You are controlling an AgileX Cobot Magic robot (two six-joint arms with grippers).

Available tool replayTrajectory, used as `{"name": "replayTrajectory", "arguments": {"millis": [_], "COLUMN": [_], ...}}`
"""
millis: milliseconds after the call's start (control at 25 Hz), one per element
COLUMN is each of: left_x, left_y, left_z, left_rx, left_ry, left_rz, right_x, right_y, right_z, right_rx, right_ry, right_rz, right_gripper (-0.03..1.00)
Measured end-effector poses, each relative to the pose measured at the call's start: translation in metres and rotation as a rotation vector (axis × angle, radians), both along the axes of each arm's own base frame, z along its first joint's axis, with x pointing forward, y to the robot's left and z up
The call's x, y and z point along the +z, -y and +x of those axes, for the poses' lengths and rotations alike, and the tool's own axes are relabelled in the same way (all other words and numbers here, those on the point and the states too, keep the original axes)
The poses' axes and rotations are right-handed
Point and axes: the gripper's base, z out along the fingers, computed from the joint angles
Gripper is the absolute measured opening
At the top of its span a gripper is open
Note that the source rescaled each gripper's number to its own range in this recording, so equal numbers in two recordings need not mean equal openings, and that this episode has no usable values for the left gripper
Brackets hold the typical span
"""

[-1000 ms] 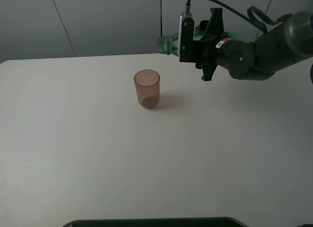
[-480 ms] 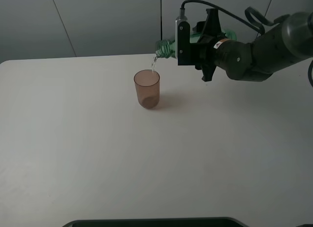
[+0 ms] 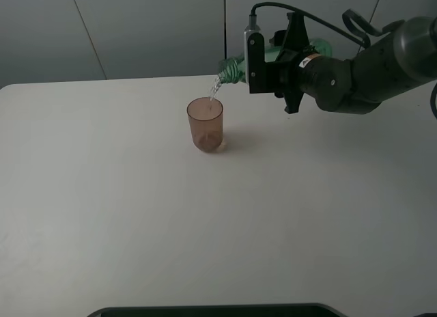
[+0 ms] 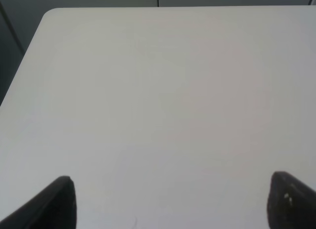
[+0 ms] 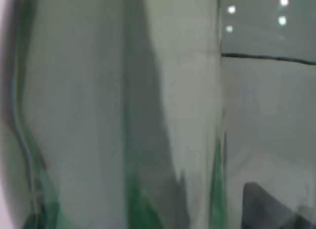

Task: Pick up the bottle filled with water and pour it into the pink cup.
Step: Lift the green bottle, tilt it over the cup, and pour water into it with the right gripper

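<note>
Step in hand: the pour itself. A thin stream of water [image 3: 214,91] falls from the mouth of the bottle [image 3: 232,68] toward the pink cup [image 3: 205,123].
Bottle: held in the air, tipped close to horizontal, neck toward the left and slightly downward. The mouth hangs just above the cup's far right rim.
Pink cup: upright on the white table [image 3: 102,194], near the far edge, untouched by either arm. Its fill level cannot be read; it appears low.
Right gripper [image 3: 290,61]: fingers clenched around the bottle's green body, one above and one below. The right wrist view shows mostly blurred green plastic [image 5: 98,115], so the pad contact is probably firm but cannot be confirmed.
Left gripper [image 4: 173,202]: fingers spread apart over bare tabletop, grasping nothing. It is outside the high view.
Done: the bottle is picked up, carried over the cup and tilted, and water is flowing.
Left: most of the pour, by this judgement, then righting the bottle.
Edges: the table's far edge runs just behind the cup and beneath the bottle. A stream that drifts past the rim would land on the tabletop near that edge.
Open room: the table's whole near half and left side lie bare, so the right arm has room to draw back or lower the bottle.
</note>
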Motion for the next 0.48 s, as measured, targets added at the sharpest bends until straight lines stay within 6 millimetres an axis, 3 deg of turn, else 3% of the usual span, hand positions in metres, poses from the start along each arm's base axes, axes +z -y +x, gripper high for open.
{"name": "replayTrajectory", "arguments": {"millis": [480], "left_x": [0.0000], "left_y": [0.0000], "left_z": [0.0000], "left_rx": [0.000], "left_ry": [0.000], "left_rz": [0.000], "right_x": [0.0000], "right_y": [0.0022], "right_z": [0.0005], "right_rx": [-0.015], "right_ry": [0.006], "right_rz": [-0.029], "right_gripper": [0.00]}}
